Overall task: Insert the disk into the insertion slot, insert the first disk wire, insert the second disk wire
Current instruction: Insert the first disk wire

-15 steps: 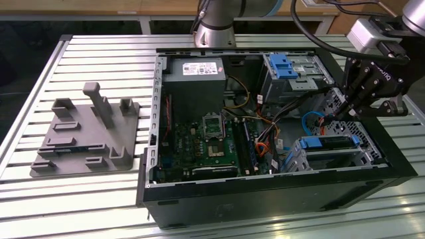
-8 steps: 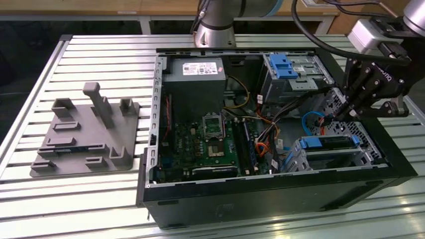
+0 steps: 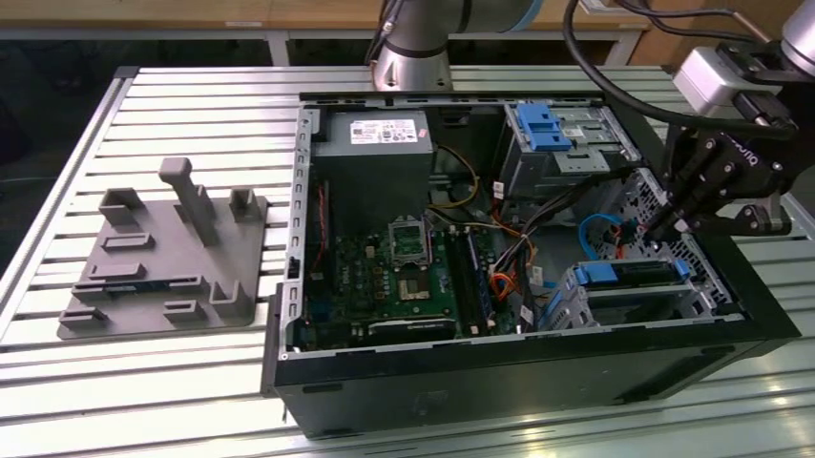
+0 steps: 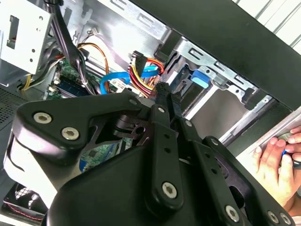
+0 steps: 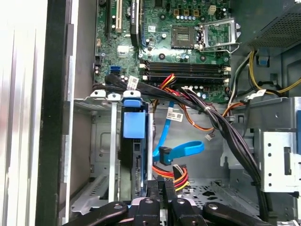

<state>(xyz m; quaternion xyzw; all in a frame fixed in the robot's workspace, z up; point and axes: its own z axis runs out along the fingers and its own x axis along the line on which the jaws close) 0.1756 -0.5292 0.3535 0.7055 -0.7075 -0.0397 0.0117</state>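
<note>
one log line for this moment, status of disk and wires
disk seated in insertion slot | gripper shut on red-yellow wire beside disk | blue wire hanging free

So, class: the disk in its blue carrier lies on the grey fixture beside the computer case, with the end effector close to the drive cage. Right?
No. The exterior view shows the disk seated in the insertion slot inside the computer case, not on the grey fixture. The end effector is indeed close to it.
</note>
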